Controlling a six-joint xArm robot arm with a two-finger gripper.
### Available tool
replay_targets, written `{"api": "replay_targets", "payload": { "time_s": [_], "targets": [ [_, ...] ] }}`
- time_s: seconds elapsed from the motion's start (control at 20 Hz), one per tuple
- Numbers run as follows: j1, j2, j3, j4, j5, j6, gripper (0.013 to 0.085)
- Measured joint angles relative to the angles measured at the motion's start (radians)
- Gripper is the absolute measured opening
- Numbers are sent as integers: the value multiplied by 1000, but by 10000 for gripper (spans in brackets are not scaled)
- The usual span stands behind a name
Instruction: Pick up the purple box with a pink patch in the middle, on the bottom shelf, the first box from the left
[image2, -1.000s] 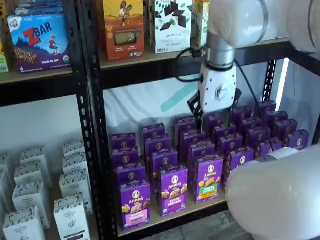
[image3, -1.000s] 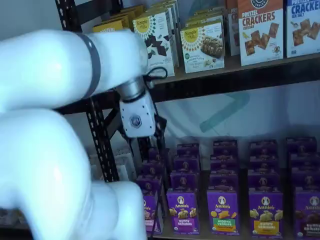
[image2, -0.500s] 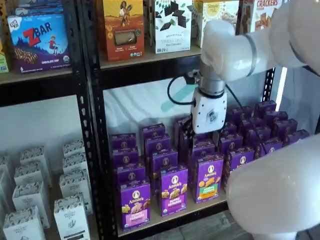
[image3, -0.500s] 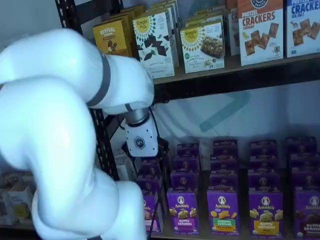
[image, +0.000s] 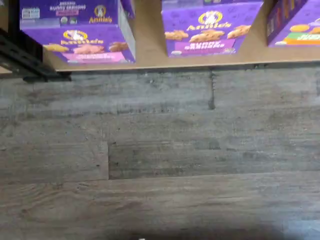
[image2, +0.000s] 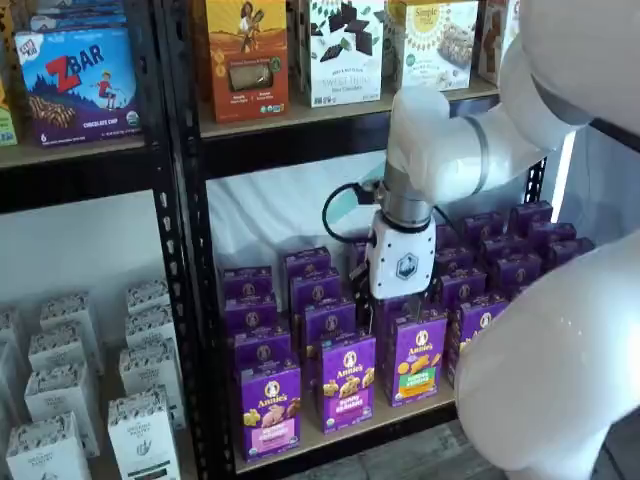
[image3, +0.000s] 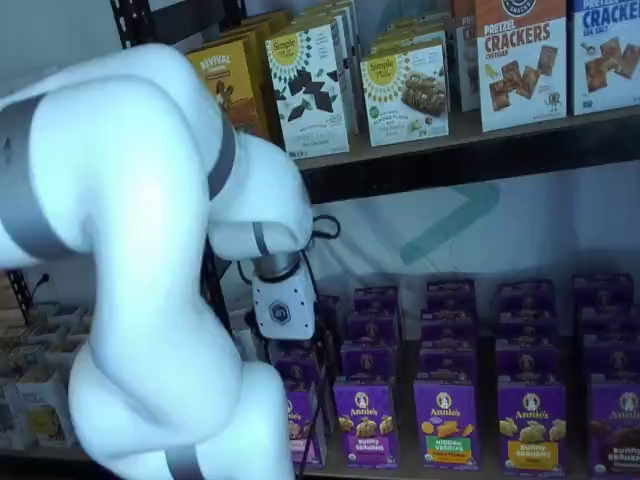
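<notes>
One hand (image2: 400, 302) hangs over the purple rows; its fingers are parted, gripping nothing.

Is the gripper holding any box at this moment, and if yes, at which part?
No. The gripper hangs among the purple rows, its jaws open; the purple box stands untouched at the front.

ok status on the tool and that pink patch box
Tool low over middle rows, fingers open. Purple box untouched at front of the bottom shelf. Neighbouring purple cartons crowd it.

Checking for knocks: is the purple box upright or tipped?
Upright: the purple box stands square on the bottom shelf, face forward, in line with its neighbours.
</notes>
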Motion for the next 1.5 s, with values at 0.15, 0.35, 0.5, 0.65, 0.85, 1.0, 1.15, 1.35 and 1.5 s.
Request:
{"api": "replay_targets", "payload": {
  "time_s": [0.15, 0.35, 0.5, 0.65, 0.85, 1.0, 1.15, 1.35, 1.5],
  "targets": [
    [15, 69, 4, -6, -68, 17, 850],
    [26, 159, 6, -8, -167, 27, 850],
    [28, 243, -8, -2, -225, 23, 850],
    [36, 312, -24, 39, -274, -8, 850],
    [45, 406, -58, 1, -333, 33, 850],
    [51, 466, -91, -31, -350, 68, 850],
    [56, 518, -125, -65, -363, 104, 850],
    [66, 596, -185, -91, -348, 138, 850],
    [77, 645, -216, -83, -366, 142, 850]
  ]
}}
